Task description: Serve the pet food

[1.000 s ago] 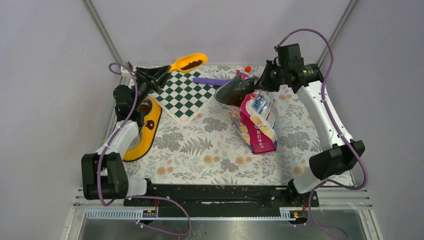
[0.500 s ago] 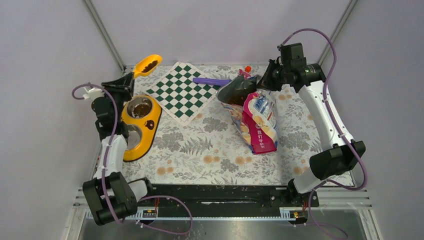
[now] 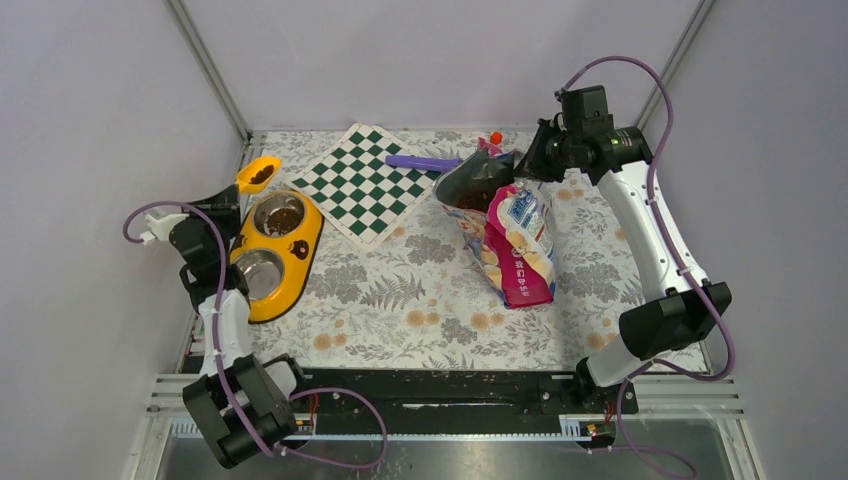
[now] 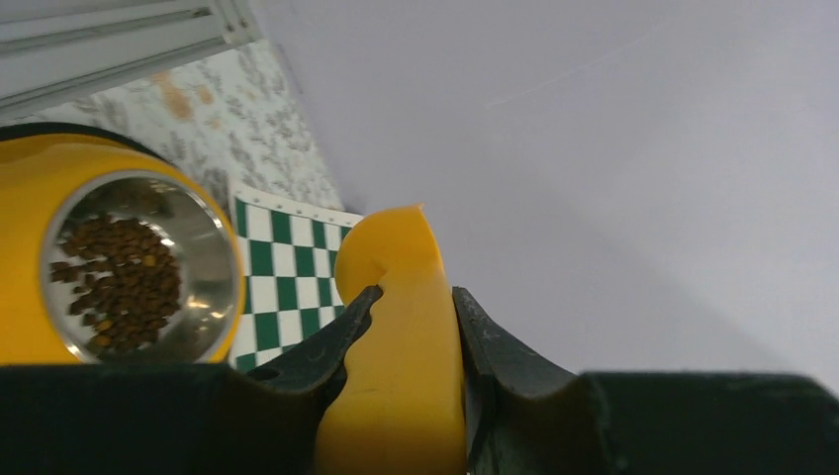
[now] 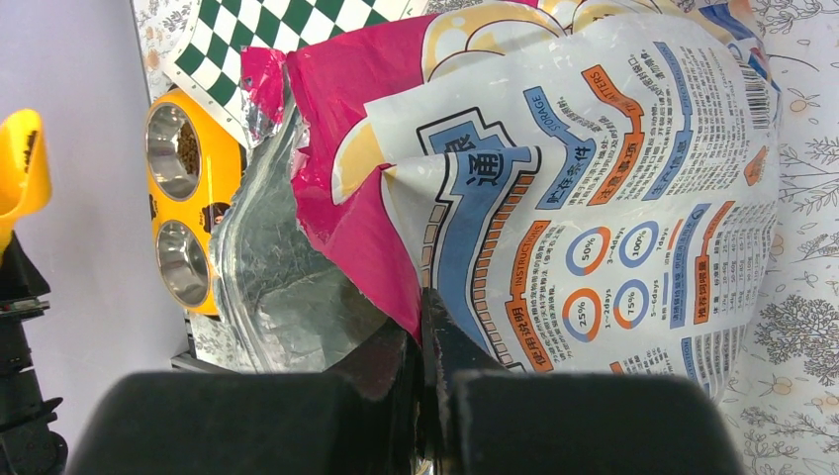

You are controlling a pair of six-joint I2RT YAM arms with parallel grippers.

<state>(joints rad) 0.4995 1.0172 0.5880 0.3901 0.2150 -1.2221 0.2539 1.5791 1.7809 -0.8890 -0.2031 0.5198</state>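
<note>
Pet food is seen in the far bowl of the feeder, just right of the left hand, which is clamped on a scoop carrying more. The bag is pinched at its torn mouth in the fully closed right hand, far right.

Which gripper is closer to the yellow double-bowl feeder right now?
Left. The left gripper, holding the orange scoop, hangs beside the feeder's far end; the right gripper is well off to the right, pinching the pet food bag.

We see plain lilac-grey walls rising beyond the right end effector, and a floral-covered desk spread beneath it, evenly lit.
</note>
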